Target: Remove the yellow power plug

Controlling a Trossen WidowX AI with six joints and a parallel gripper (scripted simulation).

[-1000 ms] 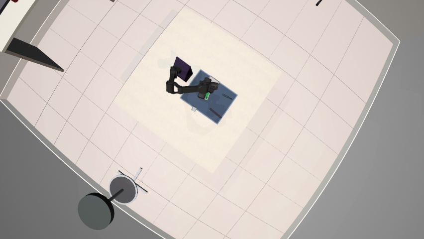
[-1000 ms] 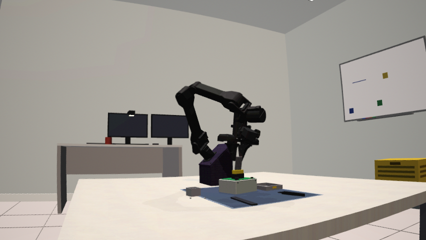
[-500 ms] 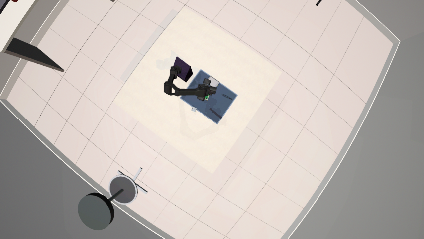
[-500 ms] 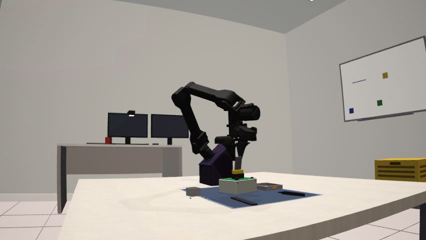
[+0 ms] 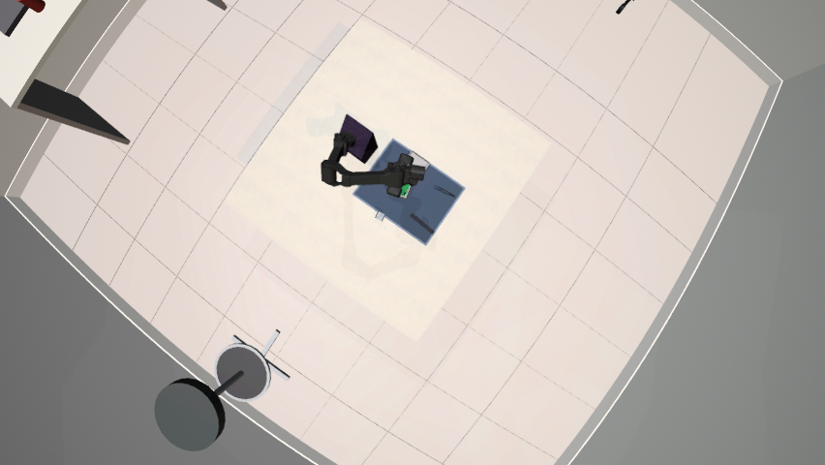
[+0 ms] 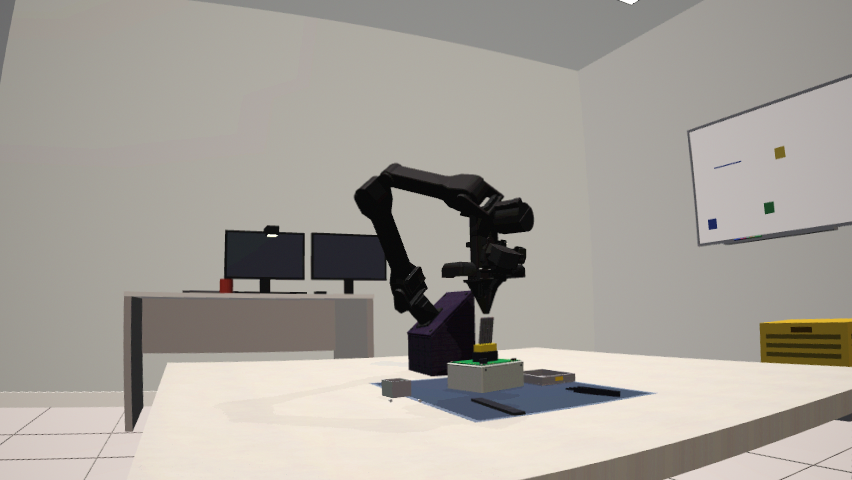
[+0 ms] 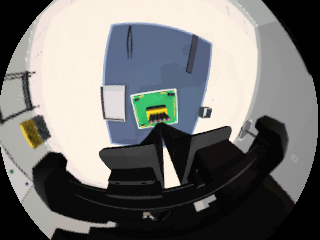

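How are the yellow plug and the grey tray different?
The plug is yellow; the tray is grey. The plug sits up on the green board; the tray lies low on the blue mat. The plug looks smaller than the tray. The gripper holds neither.

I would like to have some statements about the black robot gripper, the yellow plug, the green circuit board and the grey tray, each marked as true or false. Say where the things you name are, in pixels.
1. The black parallel-jaw gripper [image 6: 486, 311] [image 7: 160, 126] is shut with nothing between its fingers. True.
2. The yellow power plug [image 6: 485, 347] [image 7: 157, 111] lies in the shallow grey tray [image 6: 539, 376] [image 7: 114, 103]. False: it stands on the green circuit board [image 6: 459, 361] [image 7: 144, 102].
3. The gripper's fingertips are above the plug's upright grey wires. True.
4. The tray stands on the blue rectangular mat [image 5: 404, 219] [image 6: 441, 402] [image 7: 150, 55]. True.
5. The purple arm base [image 5: 355, 139] [image 6: 429, 351] stands on the mat. False: it stands beside it.
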